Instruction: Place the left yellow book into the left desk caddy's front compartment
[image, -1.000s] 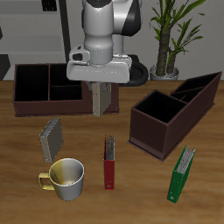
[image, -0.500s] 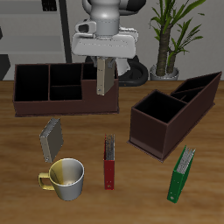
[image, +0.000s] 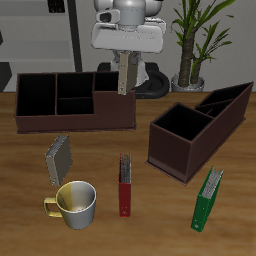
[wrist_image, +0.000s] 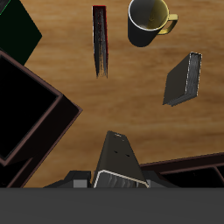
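Note:
My gripper is shut on the left yellow book, a thin grey-tan book that hangs upright high above the table, over the back area. The book also shows in the wrist view, between my fingers. The left desk caddy, a dark brown box with sloping side walls, stands lower and to one side of the gripper, nearer the table's front edge, and its compartments hold nothing. It also shows in the wrist view. The other yellow book lies on the table.
A long low dark brown caddy stands at the back, beneath and beside the held book. A red book, a green book and a cream mug lie near the front edge. A potted plant stands at the back.
My gripper has risen well above the table with the book in it and shifted a little toward the sloped caddy's side. Nothing on the table has moved.

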